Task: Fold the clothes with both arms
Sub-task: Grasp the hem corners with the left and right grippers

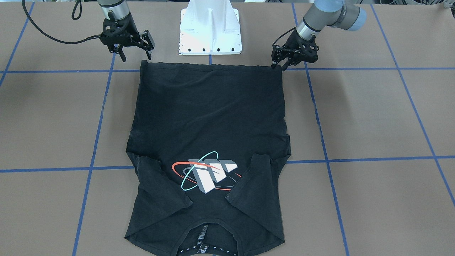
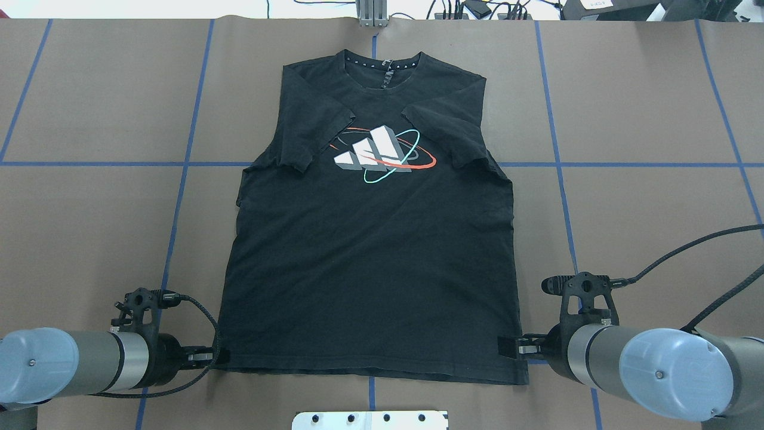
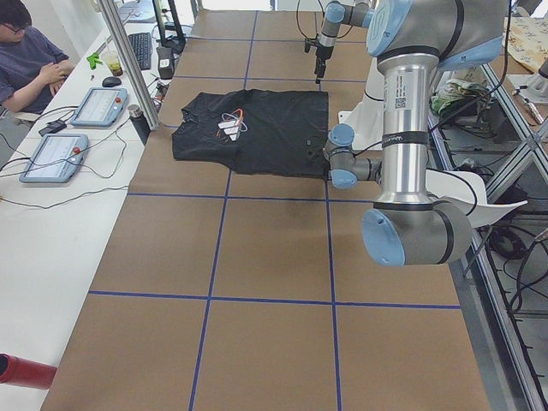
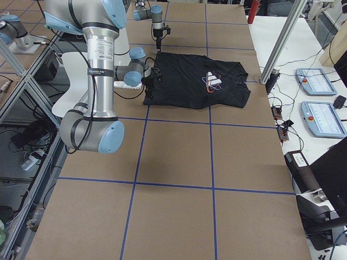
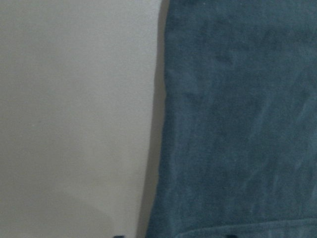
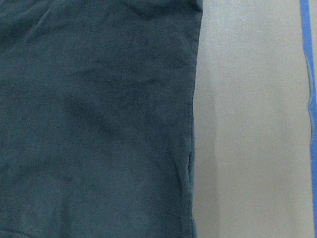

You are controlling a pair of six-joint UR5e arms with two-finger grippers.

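Brown paper-covered table [image 2: 89,239] with a blue tape grid, bearing a black short-sleeved T-shirt [image 2: 370,269] that lies flat at its centre, logo up, both sleeves folded in over the chest. The shirt's long axis runs straight away from the robot: hem nearest the base, collar at the far edge. The silver-grey left arm [image 2: 77,361] and right arm [image 2: 656,370] reach low, one to each hem corner. Left gripper [image 1: 279,65]: jaws roughly half open at its corner. Right gripper [image 1: 136,57]: jaws spread wide just over its corner.
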